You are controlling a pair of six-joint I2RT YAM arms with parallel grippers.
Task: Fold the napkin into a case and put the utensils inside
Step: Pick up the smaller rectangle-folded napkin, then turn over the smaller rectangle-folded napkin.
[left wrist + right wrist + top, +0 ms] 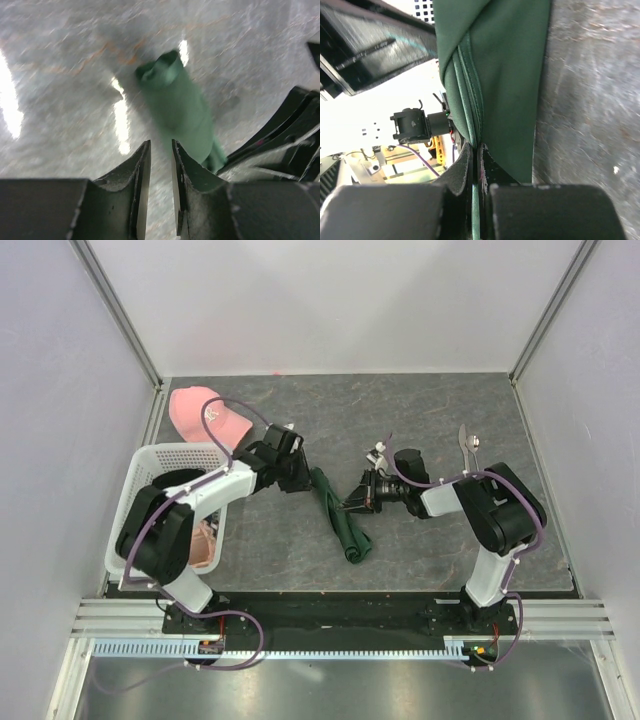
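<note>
Dark green cloth at the middle of the grey table [430, 405]: the napkin [340, 516], folded into a narrow strip, runs from 11 o'clock to 5 o'clock in the overhead view. The right claw [476, 150], reaching in from 3 o'clock, is clamped tight on a stitched edge of the cloth, which appears to be raised off the surface there. The left claw [161, 150] hangs at the strip's 11 o'clock end, fingers a narrow gap apart with nothing between them. The utensils [468, 447] lie together at 2 o'clock, well apart from the napkin. A pink cap [200, 412] and a white basket [150, 462] sit towards 10 o'clock.
</note>
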